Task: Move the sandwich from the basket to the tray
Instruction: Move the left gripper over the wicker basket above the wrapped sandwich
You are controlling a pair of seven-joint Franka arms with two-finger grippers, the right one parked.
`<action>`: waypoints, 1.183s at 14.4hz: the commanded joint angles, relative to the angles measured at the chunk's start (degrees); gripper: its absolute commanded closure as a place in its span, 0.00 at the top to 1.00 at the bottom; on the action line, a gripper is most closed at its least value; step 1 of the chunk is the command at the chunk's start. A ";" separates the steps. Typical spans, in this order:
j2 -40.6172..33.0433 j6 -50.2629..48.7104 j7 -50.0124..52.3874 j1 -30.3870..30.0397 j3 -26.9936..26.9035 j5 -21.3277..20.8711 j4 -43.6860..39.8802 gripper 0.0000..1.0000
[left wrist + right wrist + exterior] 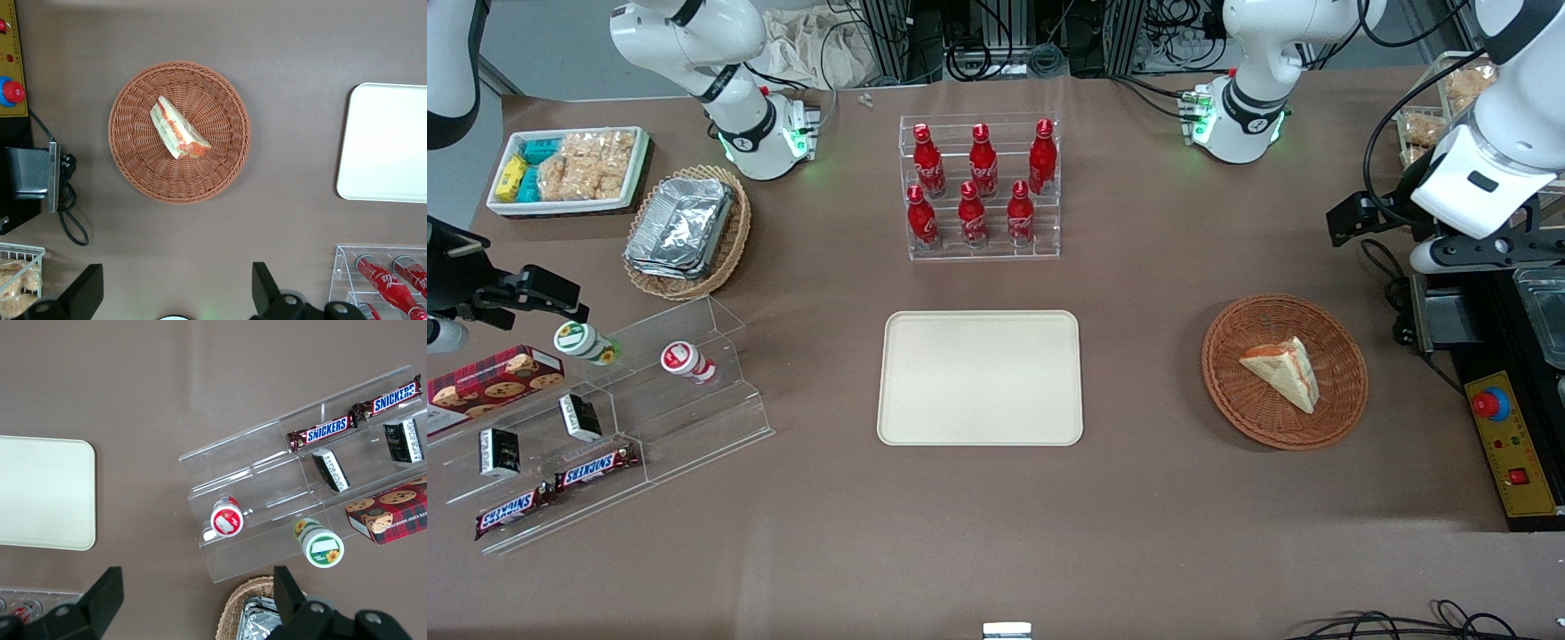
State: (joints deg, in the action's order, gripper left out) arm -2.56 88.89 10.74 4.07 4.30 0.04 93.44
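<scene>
So the sandwich (177,129) sits mid-basket (133,167), right of centre in the front view, its long edge running diagonally. The gripper (177,293) hangs spread open and empty above the worktop, nothing between its fingers.

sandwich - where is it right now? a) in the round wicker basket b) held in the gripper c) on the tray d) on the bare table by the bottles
a: the sandwich lies in the basket, the tray holds nothing, and the gripper hangs open above the table, farther from the bottles than the basket is, gripping nothing.
</scene>
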 commanded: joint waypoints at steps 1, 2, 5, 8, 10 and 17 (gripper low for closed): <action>0.45 -1.45 4.52 0.67 -0.35 -1.01 -1.77 1.00; 0.36 -1.27 5.51 0.67 -0.44 -0.92 -1.86 1.00; 0.89 -1.27 6.31 0.59 -0.44 -0.75 -1.68 1.00; 0.63 -1.35 12.71 -0.12 -0.35 0.13 -1.16 1.00; 0.80 -1.18 19.80 -1.16 -0.35 0.31 -0.54 1.00; 2.83 13.72 41.28 -3.45 -0.44 -0.22 9.44 1.00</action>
State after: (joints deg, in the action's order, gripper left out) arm 0.38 97.18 47.77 1.74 3.65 0.06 97.91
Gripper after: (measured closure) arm 0.000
